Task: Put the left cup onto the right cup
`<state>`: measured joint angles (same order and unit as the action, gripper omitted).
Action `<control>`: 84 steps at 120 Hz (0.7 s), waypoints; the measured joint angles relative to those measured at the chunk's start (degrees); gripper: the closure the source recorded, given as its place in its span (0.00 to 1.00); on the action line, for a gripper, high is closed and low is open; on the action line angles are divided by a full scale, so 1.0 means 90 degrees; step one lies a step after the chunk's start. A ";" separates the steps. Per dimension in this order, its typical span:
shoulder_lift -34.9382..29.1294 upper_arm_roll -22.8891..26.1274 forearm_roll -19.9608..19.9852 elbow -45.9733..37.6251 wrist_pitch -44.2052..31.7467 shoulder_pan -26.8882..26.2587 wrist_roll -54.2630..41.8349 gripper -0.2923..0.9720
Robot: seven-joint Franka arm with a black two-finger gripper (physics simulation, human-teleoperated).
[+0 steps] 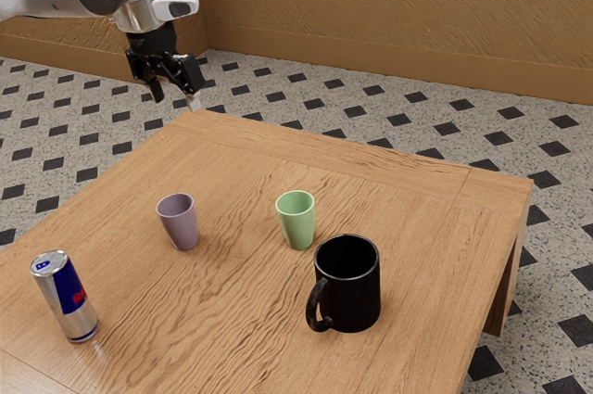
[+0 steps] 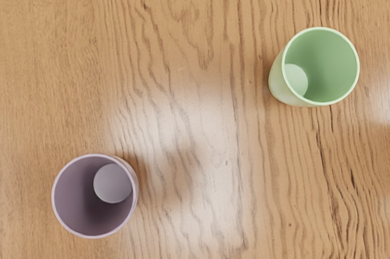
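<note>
A purple cup stands upright on the wooden table, toward the exterior view's left. A green cup stands upright to its right, about two cup widths away. Both are empty; the wrist view looks straight down into the purple cup and the green cup. My gripper hangs high above the table's far left edge, well above and behind the purple cup. Its fingers stand apart with nothing between them.
A black mug with its handle toward the front left stands just in front of and right of the green cup. A blue and silver drink can stands near the table's front left. Bare wood lies between the two cups.
</note>
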<state>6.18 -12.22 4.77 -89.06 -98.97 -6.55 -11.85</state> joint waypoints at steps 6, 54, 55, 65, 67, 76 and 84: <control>0.0004 0.0000 0.0002 0.0000 -0.0013 0.0002 0.0002 0.23; 0.0054 -0.0077 0.0075 -0.0341 -0.0063 -0.0018 0.0015 0.23; 0.0065 -0.0086 0.0075 -0.0356 -0.0071 -0.0013 0.0015 0.23; 0.0301 -0.0181 0.0083 -0.0423 -0.0212 0.0064 0.0010 0.23; 0.0365 -0.0193 0.0083 -0.0429 -0.0243 0.0083 0.0010 0.23; 0.0646 -0.0214 0.0071 -0.0557 -0.0465 0.0207 0.0013 0.23; 0.0715 -0.0215 0.0051 -0.0854 -0.0694 0.0321 0.0021 0.23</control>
<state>12.61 -14.15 5.23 -96.74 -105.21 -3.66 -11.67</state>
